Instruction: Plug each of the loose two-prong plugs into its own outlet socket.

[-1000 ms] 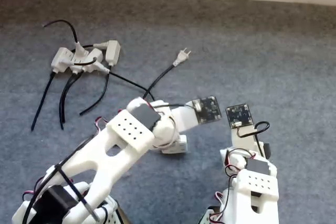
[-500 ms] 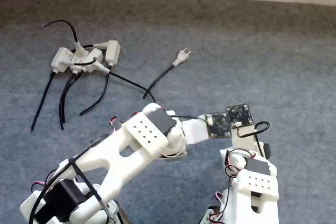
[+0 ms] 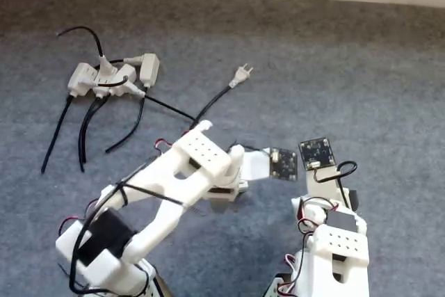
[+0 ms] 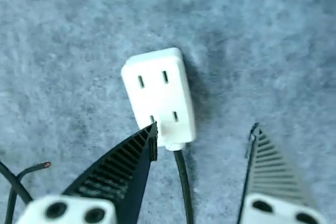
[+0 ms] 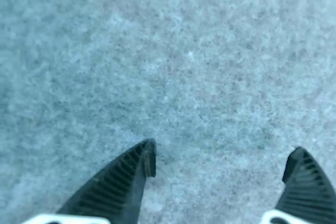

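Observation:
A white outlet block with two pairs of slots lies flat on the grey carpet, a black cord leaving its near end. My left gripper hangs open just above that end; one finger overlaps the block's corner, the other stands off to the side. In the high view the left arm bends over this spot at the centre. A loose two-prong plug on a black cord lies farther back. My right gripper is open over bare carpet, on the right arm at the front right.
A cluster of white outlet blocks and plugs with several black cords lies at the back left. A cut black wire end with a red tip lies beside the left gripper. The carpet runs open to the right.
The left arm has turned a little, folding down over the outlet block at the centre. The right arm has stayed still.

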Available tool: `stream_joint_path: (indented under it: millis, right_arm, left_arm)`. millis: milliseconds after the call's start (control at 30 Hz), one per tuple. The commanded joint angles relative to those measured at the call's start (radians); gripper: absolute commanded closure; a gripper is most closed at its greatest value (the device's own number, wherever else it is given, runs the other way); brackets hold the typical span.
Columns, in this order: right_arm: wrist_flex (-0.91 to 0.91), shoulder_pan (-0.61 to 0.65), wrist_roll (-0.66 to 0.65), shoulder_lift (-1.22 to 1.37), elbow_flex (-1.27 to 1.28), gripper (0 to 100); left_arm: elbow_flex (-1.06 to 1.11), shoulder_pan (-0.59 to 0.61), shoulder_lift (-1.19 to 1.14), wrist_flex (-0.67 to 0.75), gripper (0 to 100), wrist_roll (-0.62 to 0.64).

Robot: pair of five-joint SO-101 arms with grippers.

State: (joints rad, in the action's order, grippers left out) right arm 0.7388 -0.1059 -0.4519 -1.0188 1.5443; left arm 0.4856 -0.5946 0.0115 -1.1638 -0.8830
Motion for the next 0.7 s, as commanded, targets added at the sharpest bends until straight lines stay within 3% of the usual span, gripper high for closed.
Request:
stream_joint_path:
  millis: [0, 433, 667]
  right_arm:
    - [-0.012, 0.016, -0.012, 0.001, 0.001, 62.6]
    - [-0.012, 0.016, -0.012, 0.001, 0.001, 62.6]
    - [-0.012, 0.016, -0.012, 0.001, 0.001, 62.6]
  left_arm:
    - [-0.085, 0.012, -0.035, 0.008, 71, -0.006]
    - [-0.124, 0.056, -0.185, 0.104, 71, -0.005]
    - [-0.111, 0.061, -0.133, 0.087, 71, -0.005]
